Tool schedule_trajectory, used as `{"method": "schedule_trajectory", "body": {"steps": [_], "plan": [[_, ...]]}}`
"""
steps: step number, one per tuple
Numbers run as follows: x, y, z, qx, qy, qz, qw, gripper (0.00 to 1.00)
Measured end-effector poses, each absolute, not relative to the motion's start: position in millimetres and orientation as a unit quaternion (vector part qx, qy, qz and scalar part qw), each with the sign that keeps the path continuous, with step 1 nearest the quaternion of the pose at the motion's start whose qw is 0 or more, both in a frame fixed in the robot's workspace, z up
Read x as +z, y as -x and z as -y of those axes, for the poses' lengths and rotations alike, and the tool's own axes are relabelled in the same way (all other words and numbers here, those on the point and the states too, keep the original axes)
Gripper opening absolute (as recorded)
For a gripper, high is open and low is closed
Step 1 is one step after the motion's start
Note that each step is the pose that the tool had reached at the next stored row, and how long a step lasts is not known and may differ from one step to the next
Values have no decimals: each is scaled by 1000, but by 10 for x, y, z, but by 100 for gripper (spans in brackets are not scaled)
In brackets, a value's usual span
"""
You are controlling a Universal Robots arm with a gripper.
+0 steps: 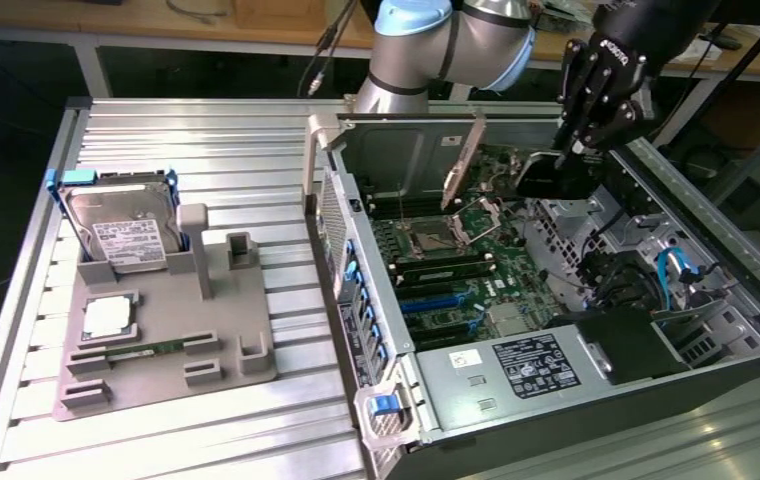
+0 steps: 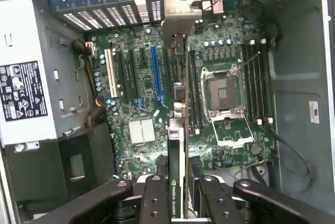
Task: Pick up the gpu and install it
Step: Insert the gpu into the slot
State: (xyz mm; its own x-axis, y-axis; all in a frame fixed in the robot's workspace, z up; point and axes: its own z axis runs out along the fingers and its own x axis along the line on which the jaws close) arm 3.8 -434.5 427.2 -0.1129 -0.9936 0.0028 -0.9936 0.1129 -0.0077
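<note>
Blue slot (image 2: 157, 77) left of centre, empty. Gripper (image 2: 180, 205) lower centre, jaws partly closed, pinching gpu (image 2: 179, 140) edge-on above motherboard (image 2: 125, 106). Card probably light, stiff, fragile: grip board faces, avoid connector. CPU socket (image 2: 222, 90) at right.

You see the tool (image 2: 180, 200) clamped on the gpu (image 2: 180, 145), with the card held edge-on over the motherboard (image 2: 136, 103). Its metal bracket (image 2: 180, 17) is at the far end. The card lines up between the blue slot (image 2: 157, 75) and the empty CPU socket (image 2: 222, 90). You cannot tell whether it touches the board.
</note>
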Motion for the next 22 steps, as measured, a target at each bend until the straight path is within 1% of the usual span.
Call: {"method": "schedule_trajectory", "body": {"steps": [4,6,8,22], "plan": [[4061,-38,4350,-4,692,-722,2,27],[3780,-38,4353,-4,699,-715,2,27],[3682,87,4342,-7,694,-720,4,27],[3453,270,4332,-7,715,-700,4,27]]}}
